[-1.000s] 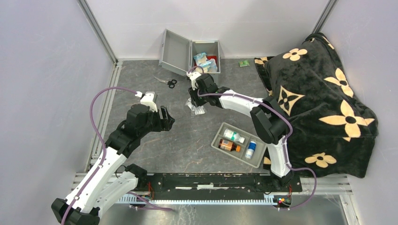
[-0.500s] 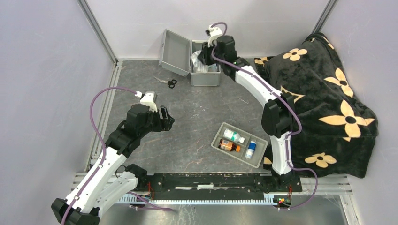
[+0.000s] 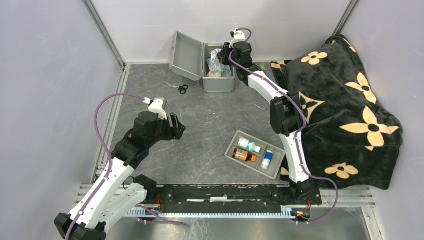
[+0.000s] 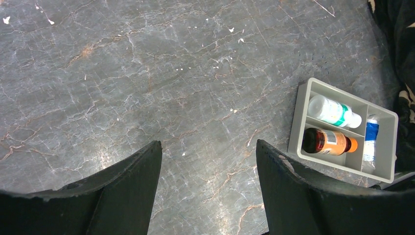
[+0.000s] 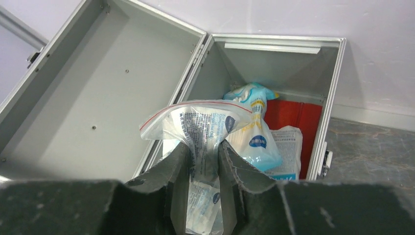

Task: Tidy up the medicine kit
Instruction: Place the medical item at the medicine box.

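**A:** How far along is the tidying?

**B:** Partway, I'd say. The medicine kit (image 3: 218, 84) sits open at the back of the tabletop (image 4: 147, 73), by the wall, its lid swung out to the left. Blue-and-white packets (image 5: 254, 142) and something red (image 5: 293, 115) lie inside. The right pincer (image 5: 201, 149) is clenched on a clear zip bag (image 5: 195, 120), holding it over the case.

**A:** And what's left?

**B:** The bag isn't let go yet. Scissors (image 3: 177, 88) lie out in front of the lid, and a grey tray (image 4: 298, 122) near the arms holds a brown bottle (image 4: 325, 141), a white bottle (image 4: 333, 110) and a tube (image 4: 370, 142). The left pincer (image 4: 208, 144) hangs released over bare tabletop, grasping nothing.

**A:** Anything unclear?

**B:** The fingers hide the bag's lower end, so I can't tell whether it touches the packets. The red thing is mostly covered, and the labels are unreadable.
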You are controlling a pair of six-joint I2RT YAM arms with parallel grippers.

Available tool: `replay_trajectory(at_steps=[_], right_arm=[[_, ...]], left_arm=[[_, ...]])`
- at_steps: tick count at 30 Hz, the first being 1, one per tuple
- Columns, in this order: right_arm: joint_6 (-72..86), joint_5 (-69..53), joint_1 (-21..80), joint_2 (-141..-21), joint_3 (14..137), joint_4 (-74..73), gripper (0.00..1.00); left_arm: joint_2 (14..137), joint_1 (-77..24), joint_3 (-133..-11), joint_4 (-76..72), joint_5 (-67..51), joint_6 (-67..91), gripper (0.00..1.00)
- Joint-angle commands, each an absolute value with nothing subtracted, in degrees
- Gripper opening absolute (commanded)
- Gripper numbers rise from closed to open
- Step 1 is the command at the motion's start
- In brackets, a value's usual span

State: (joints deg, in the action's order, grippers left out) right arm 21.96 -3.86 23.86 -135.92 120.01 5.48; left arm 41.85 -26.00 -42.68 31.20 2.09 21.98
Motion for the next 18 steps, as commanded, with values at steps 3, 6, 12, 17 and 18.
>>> replay_trajectory(at_steps=[3, 6, 12, 17, 18], right_arm=[[21.80, -0.44, 24.26, -136.53, 122.18, 15.83, 0.39], [20.95, -0.81, 24.18, -135.74, 120.60, 15.85, 0.58], [17.08, -2.01, 23.94, -123.15, 100.64, 27.88, 0.79], [13.86, 9.00, 20.41, -117.80, 98.49, 19.40, 0.93], [14.07, 12.01, 19.75, -118.02, 99.28, 17.28, 0.96]], left_arm=[[41.26, -26.15, -43.18, 30.46, 2.55, 20.59, 0.77], [41.33, -26.06, -43.18, 30.41, 2.59, 20.57, 0.77], [41.46, -26.15, -43.16, 30.42, 2.59, 20.52, 0.77], [42.33, -26.15, -43.29, 30.41, 2.19, 20.48, 0.77], [42.47, -26.18, -43.27, 30.42, 2.13, 20.48, 0.77]])
